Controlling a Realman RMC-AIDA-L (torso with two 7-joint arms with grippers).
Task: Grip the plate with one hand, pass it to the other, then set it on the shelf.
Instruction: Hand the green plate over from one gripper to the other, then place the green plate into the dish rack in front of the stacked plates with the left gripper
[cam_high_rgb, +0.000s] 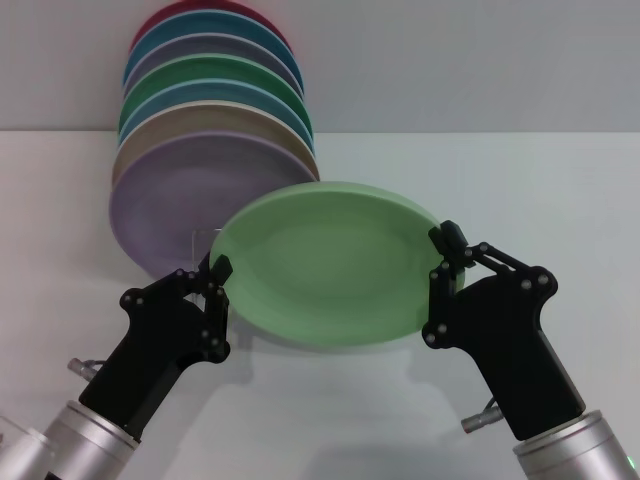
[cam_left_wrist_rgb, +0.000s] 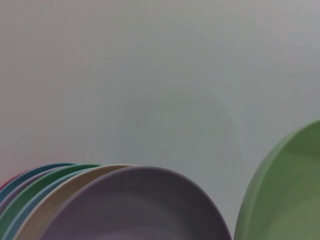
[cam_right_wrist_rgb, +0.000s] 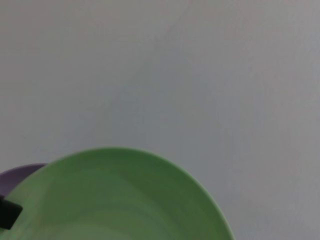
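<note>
The light green plate (cam_high_rgb: 330, 262) is held in the air over the table, tilted with its face toward me. My right gripper (cam_high_rgb: 445, 262) is shut on its right rim. My left gripper (cam_high_rgb: 218, 275) is at the plate's left rim, touching or almost touching it. The plate fills the lower part of the right wrist view (cam_right_wrist_rgb: 115, 200) and shows only at the edge of the left wrist view (cam_left_wrist_rgb: 285, 195). A small wire loop of the shelf (cam_high_rgb: 203, 236) shows just behind the plate's left edge; the rest of the shelf is hidden by plates.
Several coloured plates stand on edge in a row at the back left, a lilac plate (cam_high_rgb: 165, 205) in front and a red plate (cam_high_rgb: 205, 15) at the back. They also show in the left wrist view, the lilac plate (cam_left_wrist_rgb: 135, 210) nearest. The white table (cam_high_rgb: 520, 190) extends to the right.
</note>
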